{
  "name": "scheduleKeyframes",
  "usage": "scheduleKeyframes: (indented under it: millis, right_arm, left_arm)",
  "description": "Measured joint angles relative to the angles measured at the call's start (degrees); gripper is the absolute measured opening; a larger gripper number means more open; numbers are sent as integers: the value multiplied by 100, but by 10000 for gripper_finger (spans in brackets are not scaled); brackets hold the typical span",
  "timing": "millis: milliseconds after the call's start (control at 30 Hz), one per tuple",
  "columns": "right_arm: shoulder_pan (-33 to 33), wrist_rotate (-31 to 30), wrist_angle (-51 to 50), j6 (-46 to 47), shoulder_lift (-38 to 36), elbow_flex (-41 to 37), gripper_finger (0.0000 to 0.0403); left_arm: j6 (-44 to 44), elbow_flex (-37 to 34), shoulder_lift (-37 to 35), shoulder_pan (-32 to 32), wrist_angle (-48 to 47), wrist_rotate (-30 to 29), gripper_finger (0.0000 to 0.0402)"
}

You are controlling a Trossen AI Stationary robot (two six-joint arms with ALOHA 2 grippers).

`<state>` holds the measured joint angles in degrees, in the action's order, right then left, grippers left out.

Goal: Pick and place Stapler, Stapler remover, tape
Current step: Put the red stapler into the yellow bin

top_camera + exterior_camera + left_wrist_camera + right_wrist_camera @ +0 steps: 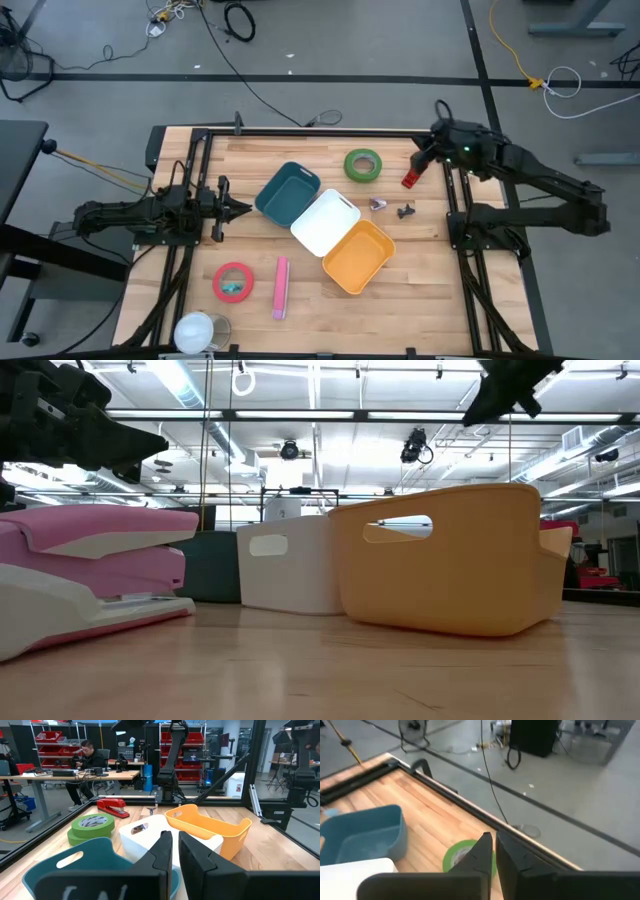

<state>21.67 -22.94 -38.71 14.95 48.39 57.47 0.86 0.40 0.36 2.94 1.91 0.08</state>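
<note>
Both arms are matte black, built from boxy segments with rounded joints. The right arm shows a small green light behind its pincer. Each pincer's fingers are black angular wedges.

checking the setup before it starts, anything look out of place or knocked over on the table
Nothing looks spilled or damaged. The teal bin, white bin and orange bin sit in a diagonal row, upright and empty. The red stapler, green tape, red tape and pink stapler lie on the wood around them.
</note>
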Motion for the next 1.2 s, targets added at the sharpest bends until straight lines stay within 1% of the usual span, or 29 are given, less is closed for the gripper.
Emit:
scheduleKeyframes:
  millis: [200, 367, 467, 567, 700, 833, 1000, 1200]
  right_arm:
    - [180, -33, -118, 412, 463, 0, 25]
    - [419, -347, -600, 1231, 769, 0, 27]
    - [594, -319, -1012, 1710, 923, 0, 37]
    - [745, -308, -1398, 2084, 1087, 0, 61]
    - [944, -309, -1732, 2550, 1242, 1, 106]
    - [1111, -291, -1850, 3060, 1391, 2, 151]
    - [1255, -98, -1936, 3452, 1537, 2, 204]
    - [1315, -104, -1936, 3964, 1639, 2, 256]
  left_arm:
    - [0, 2, 0, -2, 0, 0, 37]
    - [0, 0, 0, -1, 0, 0, 37]
    - [-1, 1, 0, 0, 0, 0, 37]
    - [0, 0, 0, -2, 0, 0, 37]
    - [-1, 1, 0, 0, 0, 0, 37]
    - [-2, 0, 0, 0, 0, 0, 37]
    - [-2, 1, 0, -1, 0, 0, 37]
    - [-2, 0, 0, -2, 0, 0, 37]
